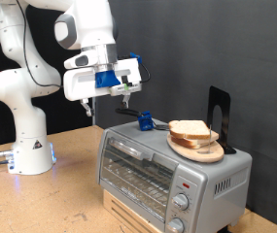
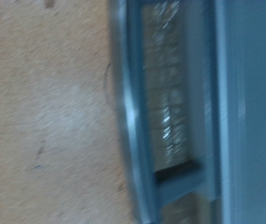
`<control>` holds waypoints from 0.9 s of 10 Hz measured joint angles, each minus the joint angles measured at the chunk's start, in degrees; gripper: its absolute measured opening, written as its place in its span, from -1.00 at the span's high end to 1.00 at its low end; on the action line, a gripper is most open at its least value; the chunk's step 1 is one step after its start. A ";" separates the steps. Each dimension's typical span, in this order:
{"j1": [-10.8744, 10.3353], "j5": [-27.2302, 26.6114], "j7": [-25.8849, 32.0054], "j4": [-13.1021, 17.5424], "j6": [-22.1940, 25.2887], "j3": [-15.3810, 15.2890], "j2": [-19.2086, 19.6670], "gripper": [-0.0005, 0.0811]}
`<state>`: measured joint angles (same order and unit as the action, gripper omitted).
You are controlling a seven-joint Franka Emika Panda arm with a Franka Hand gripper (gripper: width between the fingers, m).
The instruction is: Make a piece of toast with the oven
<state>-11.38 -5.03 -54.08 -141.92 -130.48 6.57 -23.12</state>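
Exterior view: gripper (image 1: pixel 124 91) hovers above oven (image 1: pixel 167 170) (toast (image 1: pixel 190 131) rightward).

The oven (image 1: pixel 172 168) is seen at the exterior view's lower right, silver, w/ glass door shut, wire rack visible behind the glass and round knobs on its right front. It is set on a wooden box (image 1: pixel 128 212) on the tabletop (image 1: pixel 41 199). On the oven's top a round wooden plate (image 1: pixel 198 149) is placed, w/ slices of bread stacked on it; the top piece of toast (image 1: pixel 189 129) is pale w/ tan crust. A black stand (image 1: pixel 222 116) is seen just behind the plate, and a small blue object (image 1: pixel 146 122) to its left. The pincer (image 1: pixel 124 94) is held above the oven's left end, apart from it, nothing seen between its fingers. The white arm base (image 1: pixel 31 146) is seen at far left.
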 joint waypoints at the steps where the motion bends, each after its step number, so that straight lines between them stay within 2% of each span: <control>1: -1.37 -3.87 4.76 1.26 2.99 1.31 0.16 -0.99; 2: -2.30 -6.46 7.60 2.35 5.82 1.91 0.59 -0.99; 5: -2.64 -7.65 8.04 3.03 9.04 1.77 2.99 -0.99; 9: -2.47 -6.44 8.13 1.50 4.85 1.81 6.38 -0.99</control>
<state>-13.85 -11.48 -45.94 -140.42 -125.64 8.37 -16.74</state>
